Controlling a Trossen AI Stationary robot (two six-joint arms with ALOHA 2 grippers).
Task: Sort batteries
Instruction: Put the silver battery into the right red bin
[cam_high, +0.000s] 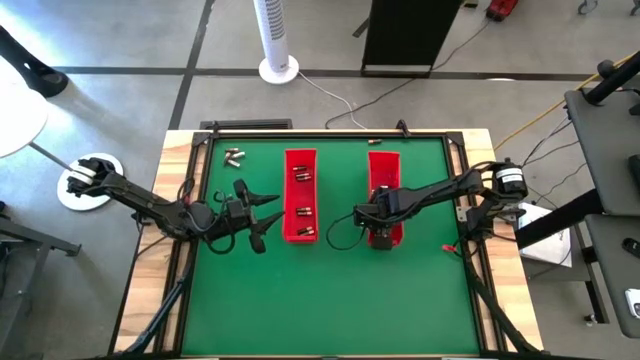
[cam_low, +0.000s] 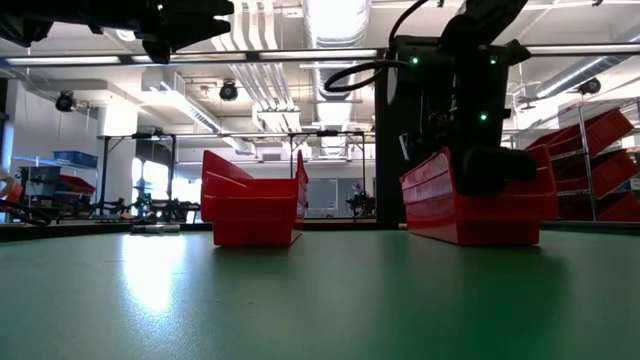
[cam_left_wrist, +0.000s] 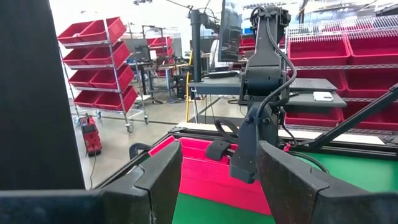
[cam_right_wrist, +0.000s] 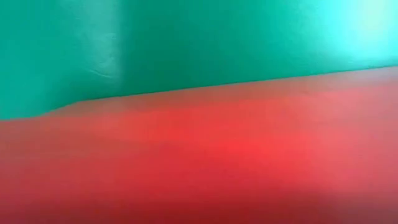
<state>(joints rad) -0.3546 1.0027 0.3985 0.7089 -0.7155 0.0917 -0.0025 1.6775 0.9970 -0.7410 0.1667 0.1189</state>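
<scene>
Two long red trays stand on the green mat, the left tray (cam_high: 300, 195) and the right tray (cam_high: 384, 170). Several small black batteries (cam_high: 303, 212) with coppery ends lie in the left tray, and a few loose ones (cam_high: 234, 156) lie on the mat at the far left. My left gripper (cam_high: 262, 215) hovers open beside the left tray's near end, level, with nothing between its fingers (cam_left_wrist: 168, 177). My right gripper (cam_high: 380, 238) points down into the near end of the right tray (cam_low: 480, 205). The arm hides what lies under it.
A small red object (cam_high: 449, 247) lies on the mat near the right edge. A black frame (cam_high: 330, 132) borders the mat. The near half of the mat (cam_high: 330, 310) is bare green. Beyond the table are shelves of red bins (cam_left_wrist: 99, 56).
</scene>
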